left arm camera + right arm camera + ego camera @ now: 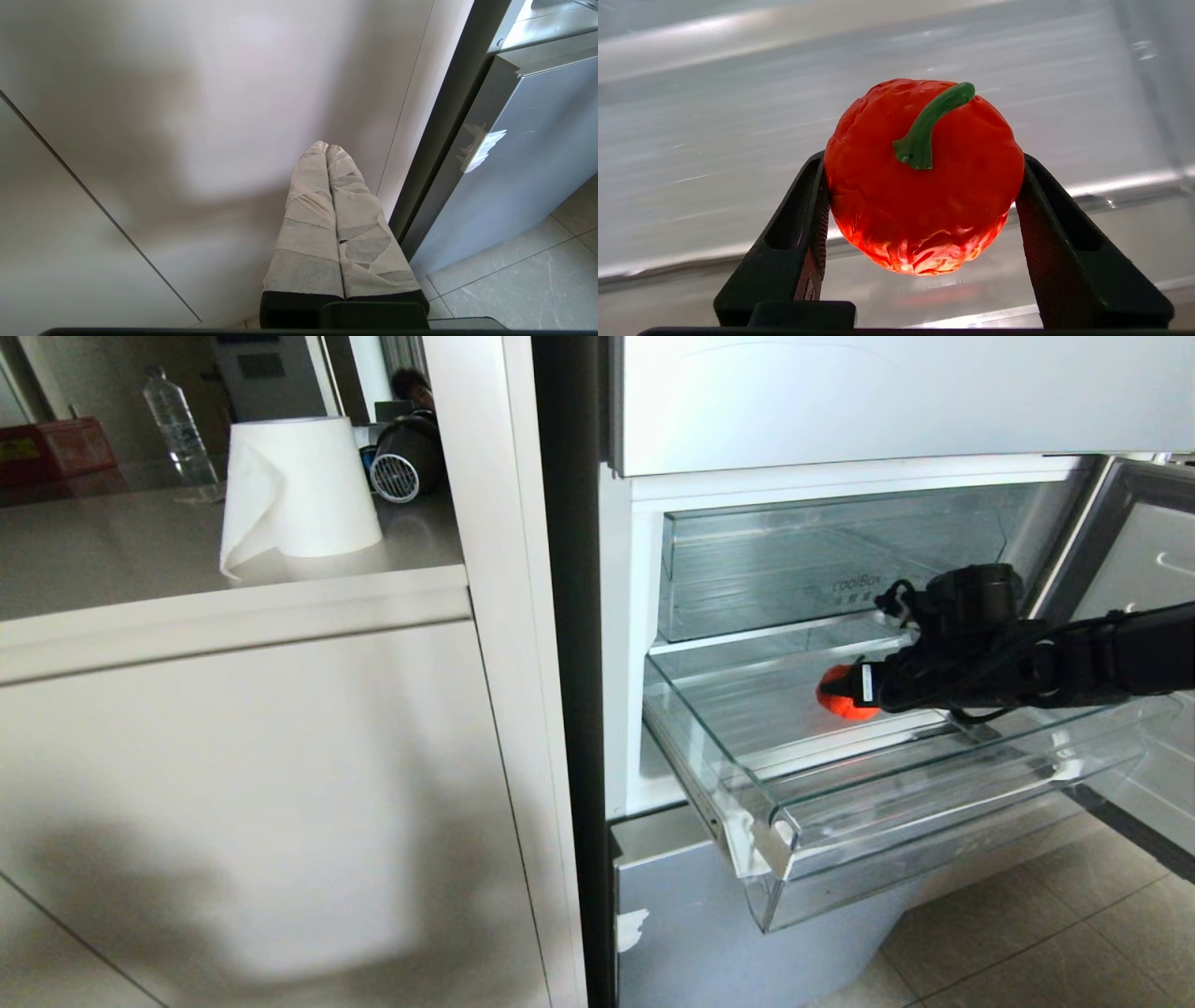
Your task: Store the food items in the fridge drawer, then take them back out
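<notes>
One red food item (924,186) with a green stem is seen, pressed on both sides by the fingers (803,242) of the right gripper (854,686): it is grasped, over the middle of the fridge drawer (840,821). The drawer is pulled out, white tape scraps showing on the grey front panel below it. Just behind and above, one clear drawer printed "coolBox" (794,560) is found. Off to the left, the left gripper (329,154) is parked before a pale cabinet front, its wrapped fingers clenched together on nothing. Farther back, on the counter (112,551), one paper towel roll (299,490) and one water bottle (177,429) are noted.
</notes>
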Robot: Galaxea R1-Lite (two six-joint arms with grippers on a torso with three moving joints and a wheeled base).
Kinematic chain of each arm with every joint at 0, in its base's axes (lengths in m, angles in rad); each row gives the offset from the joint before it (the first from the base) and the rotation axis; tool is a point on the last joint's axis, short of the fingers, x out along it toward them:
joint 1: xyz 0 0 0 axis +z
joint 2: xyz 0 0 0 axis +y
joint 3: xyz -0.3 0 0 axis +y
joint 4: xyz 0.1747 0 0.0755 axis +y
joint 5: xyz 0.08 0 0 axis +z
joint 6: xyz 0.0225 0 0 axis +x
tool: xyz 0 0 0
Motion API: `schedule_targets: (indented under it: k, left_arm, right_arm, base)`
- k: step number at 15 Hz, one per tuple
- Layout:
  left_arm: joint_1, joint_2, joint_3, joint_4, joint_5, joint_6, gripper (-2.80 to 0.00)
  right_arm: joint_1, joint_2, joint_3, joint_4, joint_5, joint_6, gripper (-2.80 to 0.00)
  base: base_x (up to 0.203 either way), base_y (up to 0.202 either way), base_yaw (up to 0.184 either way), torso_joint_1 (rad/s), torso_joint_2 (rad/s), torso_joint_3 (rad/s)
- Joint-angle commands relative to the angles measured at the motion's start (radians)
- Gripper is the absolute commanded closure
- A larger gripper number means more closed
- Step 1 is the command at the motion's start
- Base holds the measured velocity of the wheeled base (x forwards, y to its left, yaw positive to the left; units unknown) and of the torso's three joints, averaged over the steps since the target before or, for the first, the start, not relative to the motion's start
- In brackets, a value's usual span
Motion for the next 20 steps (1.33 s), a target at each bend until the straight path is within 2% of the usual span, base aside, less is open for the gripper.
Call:
schedule_targets:
  k: [1,6,12,17,20]
  left_arm:
    - [0.0,0.0,0.0,0.001,0.0,0.0,0.0]
    - [0.0,0.0,0.0,0.001,0.0,0.0,0.0]
    - [0.0,0.0,0.0,0.002,0.0,0.0,0.0]
    - [0.0,0.0,0.0,0.002,0.0,0.0,0.0]
    - [0.0,0.0,0.0,0.0,0.0,0.0,0.0]
  right_arm:
    - [0.001,-0.076,0.029,-0.001,0.0,0.0,0.0]
    - [0.001,-0.29,0.182,-0.003,-0.001,0.0,0.0]
    - [0.0,-0.649,0.407,-0.025,-0.001,0.003,0.0]
    - [-0.001,-1.098,0.611,-0.032,-0.009,0.003,0.0]
    - [-0.002,-1.413,0.829,-0.027,-0.077,-0.01,0.0]
  base:
    - [0.0,0.0,0.0,0.0,0.0,0.0]
    - [0.0,0.0,0.0,0.0,0.0,0.0]
    - [0.0,0.0,0.0,0.0,0.0,0.0]
    - [0.0,0.0,0.0,0.0,0.0,0.0]
    - [0.0,0.0,0.0,0.0,0.0,0.0]
